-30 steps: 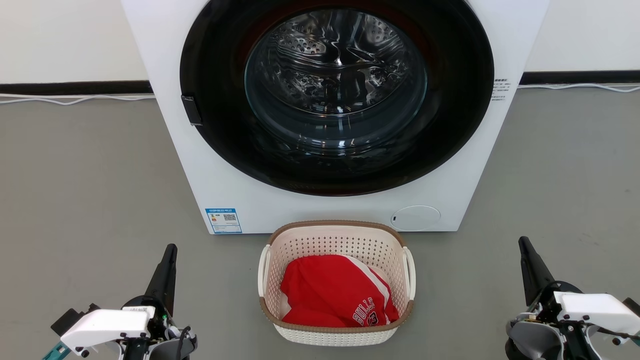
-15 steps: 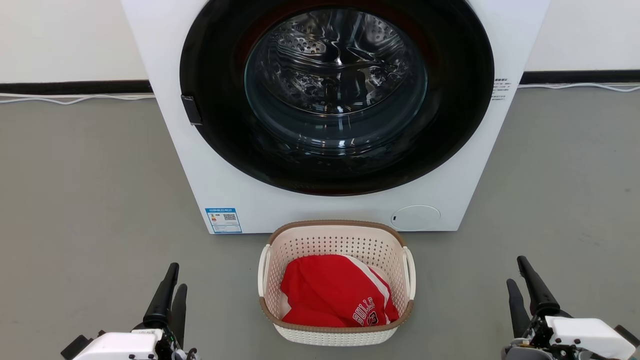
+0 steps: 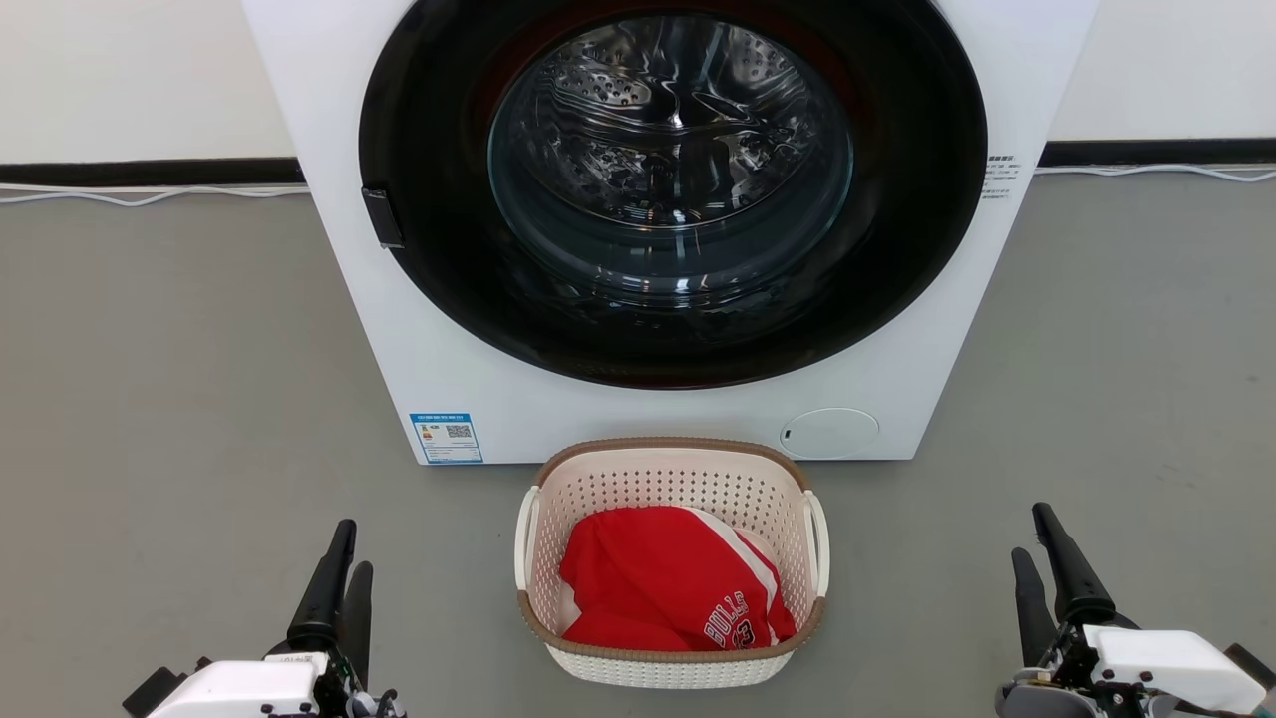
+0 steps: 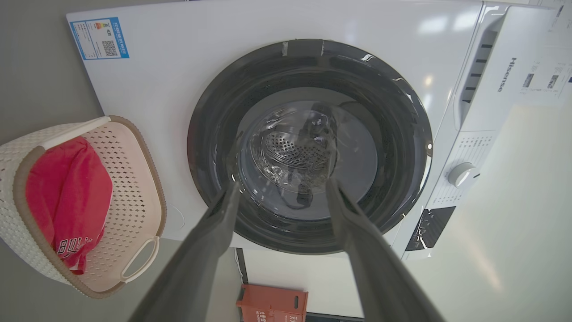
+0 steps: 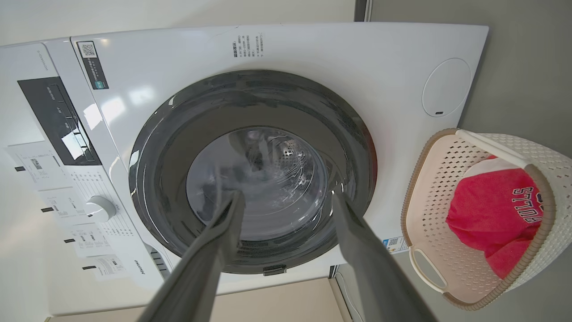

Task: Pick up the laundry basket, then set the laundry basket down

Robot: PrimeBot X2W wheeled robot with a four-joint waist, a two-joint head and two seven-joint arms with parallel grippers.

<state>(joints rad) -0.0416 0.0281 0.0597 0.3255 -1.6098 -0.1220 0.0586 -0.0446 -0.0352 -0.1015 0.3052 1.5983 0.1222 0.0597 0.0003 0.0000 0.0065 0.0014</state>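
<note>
Left end effector (image 3: 354, 548), right end effector (image 3: 1029, 532): fingers apart, empty, flanking the laundry basket (image 3: 678, 481), well apart from it. Recommended: each takes its nearer loop handle (image 3: 819, 543); lift level.

Bright, even light; soft shadows; glare on washer door glass (image 3: 670, 150); wrist views bowed at edges.

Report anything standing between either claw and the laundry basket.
Nothing visible does. Only grey floor lies between the left claw and the laundry basket, and likewise between the right claw and it. The washing machine stands behind the basket, not in either path.
</note>
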